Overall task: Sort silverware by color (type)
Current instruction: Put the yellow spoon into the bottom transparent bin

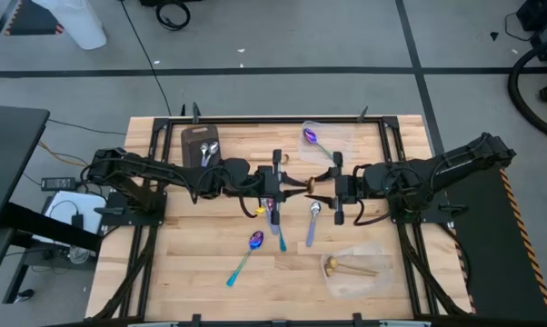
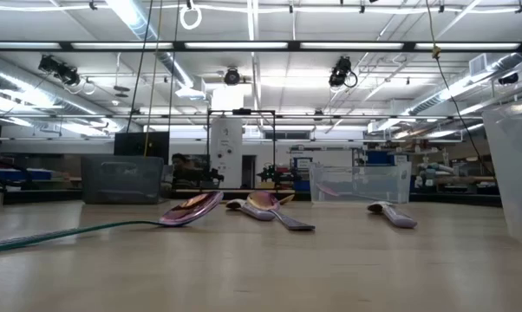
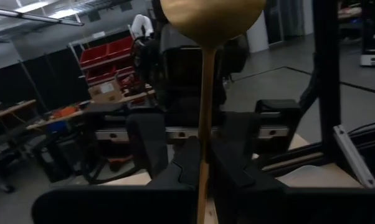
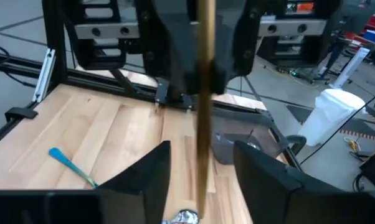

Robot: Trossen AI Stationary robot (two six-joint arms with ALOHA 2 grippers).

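My left gripper [image 1: 285, 184] hovers over the table's middle, shut on a gold spoon [image 1: 301, 184] that stands upright in front of my right gripper [image 1: 326, 187]. In the right wrist view, my right gripper [image 4: 203, 177] is open with one finger on either side of the gold handle [image 4: 205, 93], not touching it. On the table lie a silver spoon [image 1: 313, 222], a blue-handled spoon [image 1: 276, 222] and a purple spoon with a teal handle [image 1: 246, 252]. Silver spoons [image 1: 208, 151] lie in the dark grey tray [image 1: 193, 138]. A purple spoon [image 1: 310, 137] and gold spoons [image 1: 333, 265] lie in clear containers. My left gripper pinches the gold spoon's handle [image 3: 202, 177] between its two fingers. It comes level from the table's left, with the fingers across the spoon. The spoon is lifted clear and stands about upright, with its bowl [image 3: 212, 18] at the top.
One clear container [image 1: 333, 136] stands at the far middle and another [image 1: 369, 272] near the right. The metal frame rail [image 1: 255, 118] runs along the table's edges. In the low view, spoons [image 2: 192, 209] lie across the middle, with a dark grey tray and a clear container [image 2: 361, 182] behind them.
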